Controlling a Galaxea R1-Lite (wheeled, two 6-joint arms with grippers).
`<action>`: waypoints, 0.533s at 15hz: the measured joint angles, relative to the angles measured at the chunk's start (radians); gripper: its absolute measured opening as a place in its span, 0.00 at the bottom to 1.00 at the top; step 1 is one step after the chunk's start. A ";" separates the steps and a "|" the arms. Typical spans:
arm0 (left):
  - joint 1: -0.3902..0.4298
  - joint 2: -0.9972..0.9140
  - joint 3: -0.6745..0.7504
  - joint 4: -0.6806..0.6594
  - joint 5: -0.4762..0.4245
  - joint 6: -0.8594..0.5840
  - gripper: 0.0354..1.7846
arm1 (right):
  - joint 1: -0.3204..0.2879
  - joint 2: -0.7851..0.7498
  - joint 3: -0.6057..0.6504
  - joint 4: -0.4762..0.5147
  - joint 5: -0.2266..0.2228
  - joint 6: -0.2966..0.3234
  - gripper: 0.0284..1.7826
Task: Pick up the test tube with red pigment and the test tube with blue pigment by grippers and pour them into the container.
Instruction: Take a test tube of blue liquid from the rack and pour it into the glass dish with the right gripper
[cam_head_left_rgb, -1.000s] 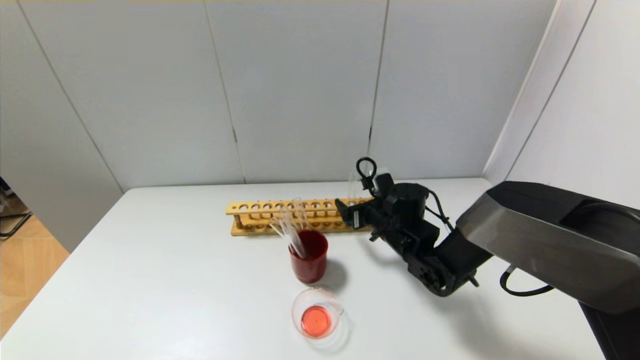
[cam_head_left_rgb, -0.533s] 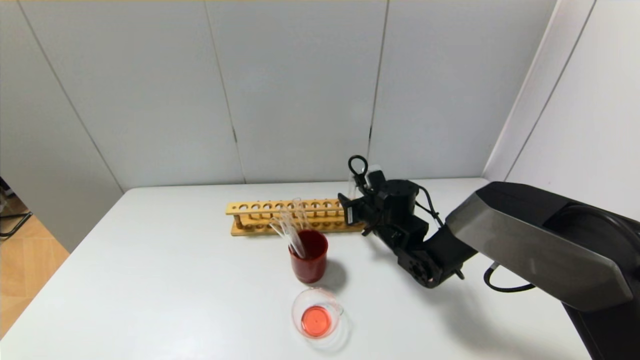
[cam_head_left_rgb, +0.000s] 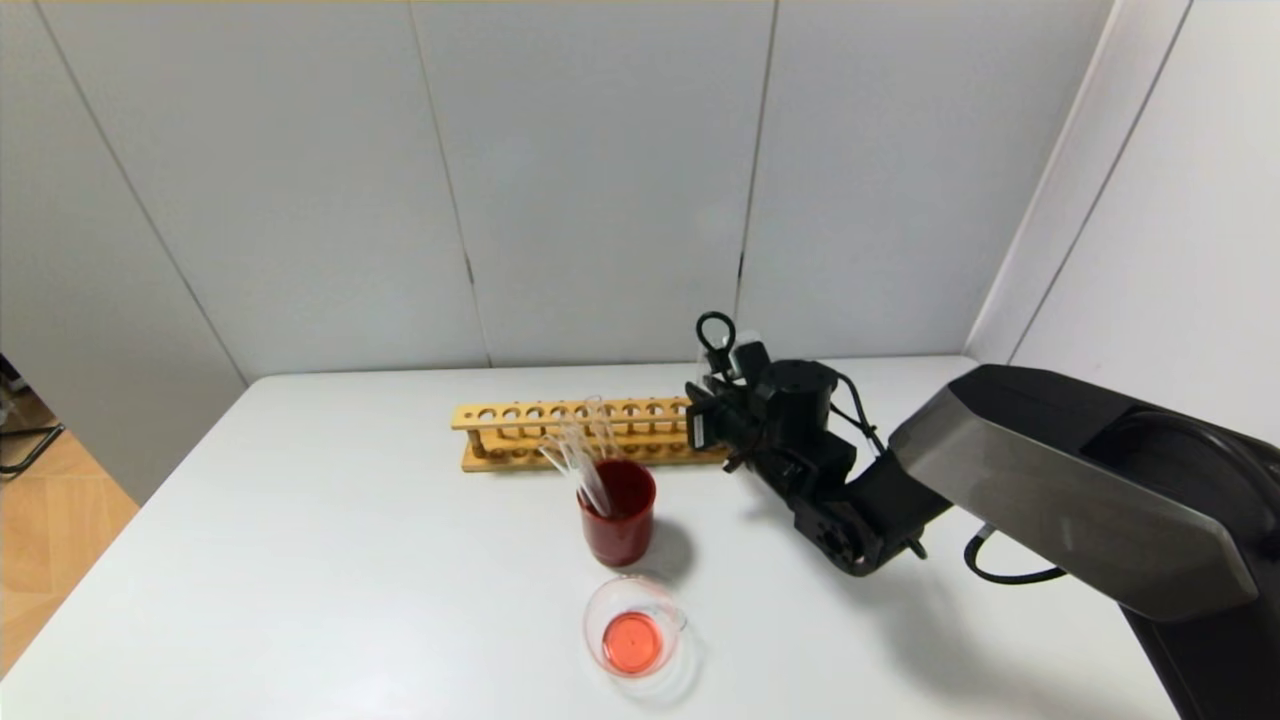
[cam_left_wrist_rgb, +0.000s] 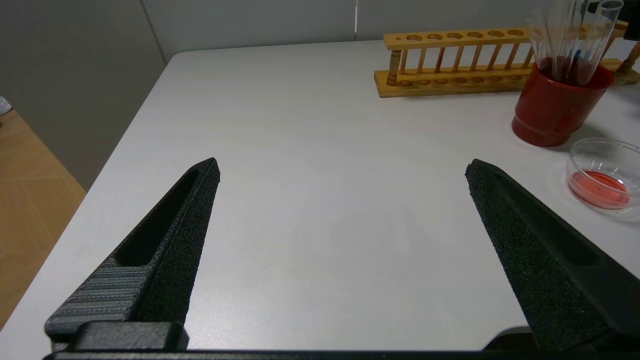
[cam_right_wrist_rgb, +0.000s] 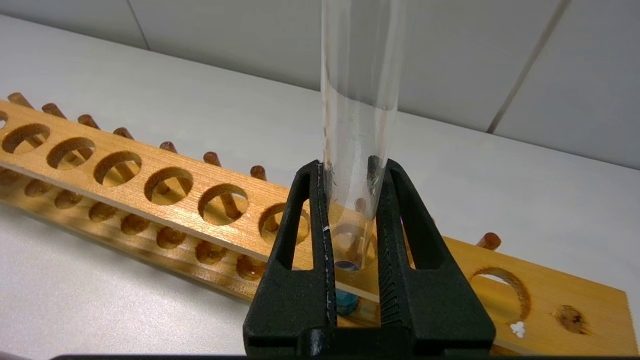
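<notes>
My right gripper is at the right end of the wooden rack. In the right wrist view it is shut on the test tube with blue pigment. The tube stands upright in a rack hole, with teal-blue liquid at its bottom. The container, a low clear beaker, holds orange-red liquid near the table's front. I see no tube with red liquid. My left gripper is open and empty over bare table, out of the head view.
A dark red cup with several empty clear tubes leaning in it stands between the rack and the container. The cup and the container also show in the left wrist view. A wall runs behind the table.
My right arm has moved left and a little toward the rack, bringing its gripper in around the blue tube. The cup, the container and the rack have not moved.
</notes>
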 joint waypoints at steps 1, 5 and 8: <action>0.000 0.000 0.000 0.000 0.000 0.000 0.97 | -0.001 -0.004 0.000 -0.003 0.000 0.000 0.17; 0.000 0.000 0.000 0.000 0.000 0.000 0.97 | -0.001 -0.063 -0.010 0.001 0.013 0.001 0.17; 0.000 0.000 0.000 0.000 0.000 0.000 0.97 | 0.004 -0.169 -0.015 0.016 0.071 0.003 0.17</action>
